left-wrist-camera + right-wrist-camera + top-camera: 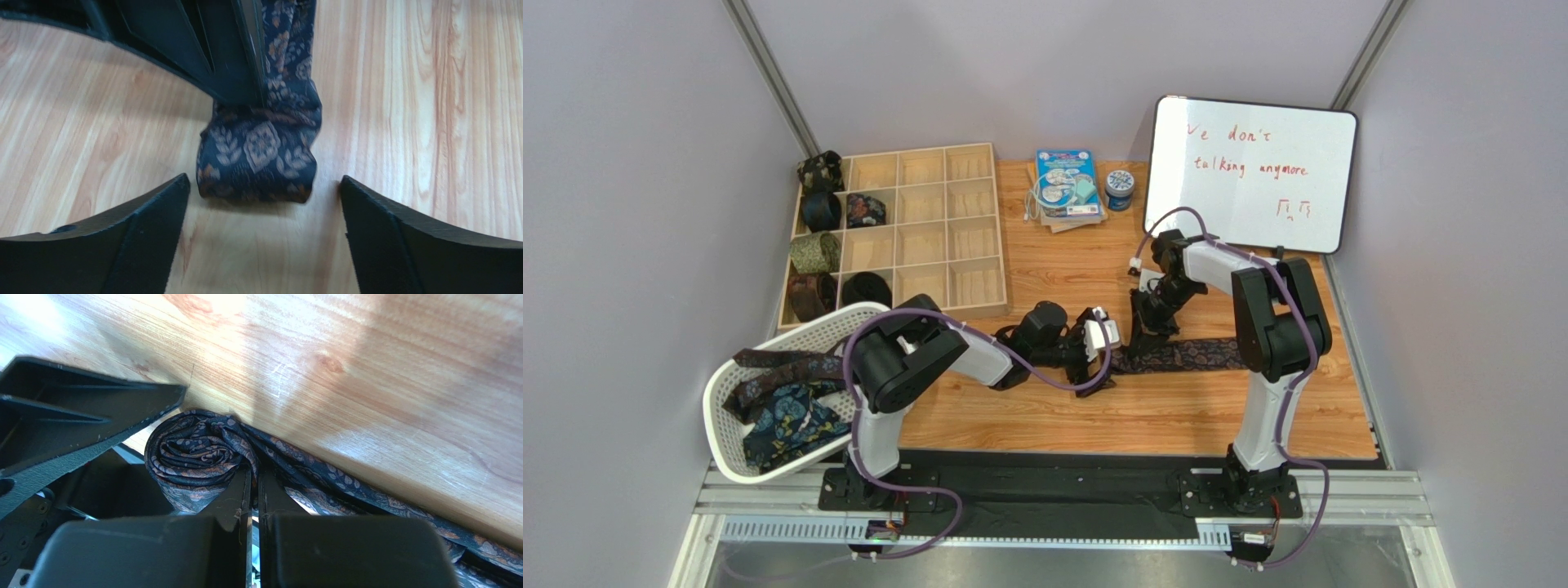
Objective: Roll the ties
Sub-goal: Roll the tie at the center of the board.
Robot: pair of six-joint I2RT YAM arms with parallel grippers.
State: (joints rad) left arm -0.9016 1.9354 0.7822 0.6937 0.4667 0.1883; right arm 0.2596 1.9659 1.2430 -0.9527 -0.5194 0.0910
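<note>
Two grippers meet mid-table in the top view. The left gripper (pixel 1100 343) and the right gripper (pixel 1149 328) sit at the left end of a dark patterned tie (pixel 1195 355), whose strip runs right across the table (pixel 1075 417). Bare wood lies toward the bottom of the frame. The white basket (pixel 717 410) holding more ties (pixel 787 410) sits lower left, well apart.

Left wrist view: my left gripper (pixel 264 184) is spread wide, flanking the rolled end of the tie (pixel 261 153) without touching it, with bare table on both sides.

Right wrist view: my right gripper (pixel 253 478) is pressed together, tips against the tie (pixel 196 456) where the coil meets the flat strip. Whether fabric is pinched I cannot tell. Open table (pixel 368 386) fills the upper right.
</note>
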